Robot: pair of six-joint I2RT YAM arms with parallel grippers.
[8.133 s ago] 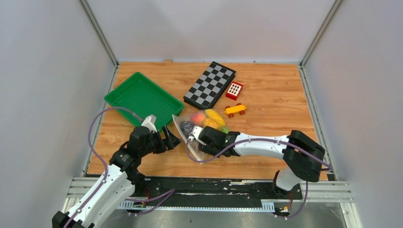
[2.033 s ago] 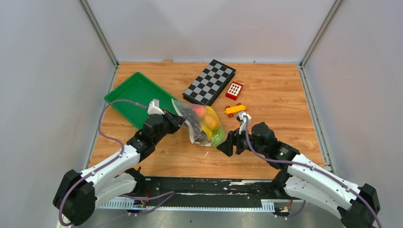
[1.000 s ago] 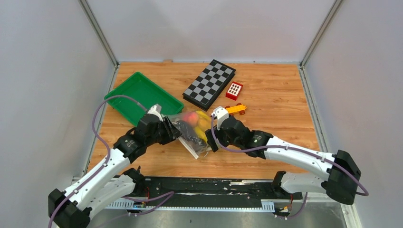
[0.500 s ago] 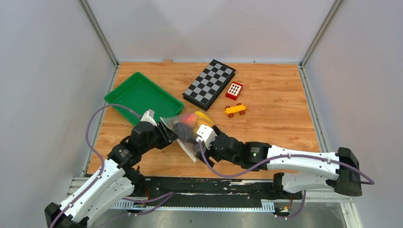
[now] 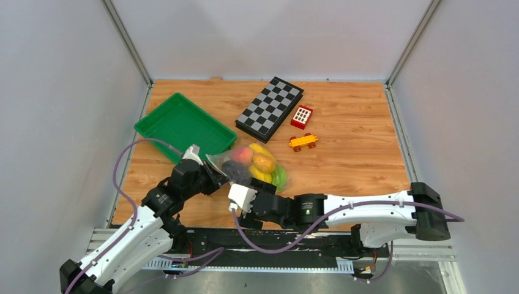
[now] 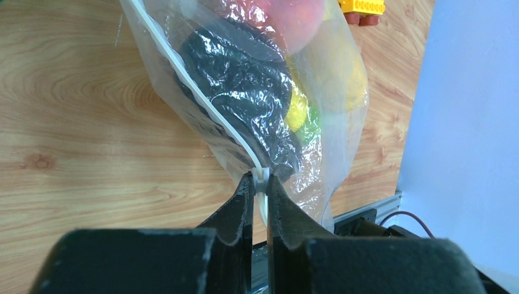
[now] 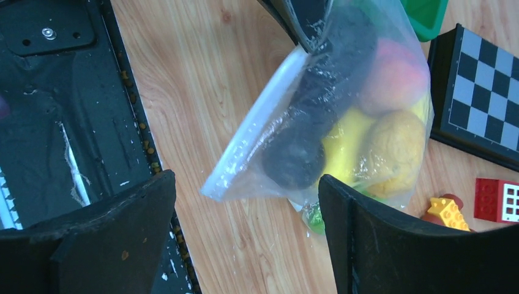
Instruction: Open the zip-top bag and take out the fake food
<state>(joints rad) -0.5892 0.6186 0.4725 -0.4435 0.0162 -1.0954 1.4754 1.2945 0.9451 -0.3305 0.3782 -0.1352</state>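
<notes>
The zip-top bag (image 5: 257, 168) lies mid-table, clear and bulging with fake food. Through the plastic I see a pink-red peach (image 7: 395, 76), yellow pieces (image 7: 392, 147), a dark eggplant (image 7: 306, 153) and a bit of green (image 7: 315, 215). My left gripper (image 6: 260, 184) is shut on the white zip strip (image 6: 202, 104) at the bag's near-left edge; in the top view it (image 5: 221, 173) sits just left of the bag. My right gripper (image 7: 246, 180) stands wide open just short of the bag's near corner, holding nothing. In the top view it (image 5: 238, 207) is below the bag.
A green tray (image 5: 183, 122) sits at the back left, close behind my left gripper. A chessboard (image 5: 269, 109), a red block with white squares (image 5: 301, 116) and a yellow toy car (image 5: 303, 142) lie beyond the bag. The black base rail (image 7: 55, 122) runs beside my right gripper.
My left gripper has closed on the zip strip. My right arm has swept left and toward the near edge, coming out from beside the bag, still open.
</notes>
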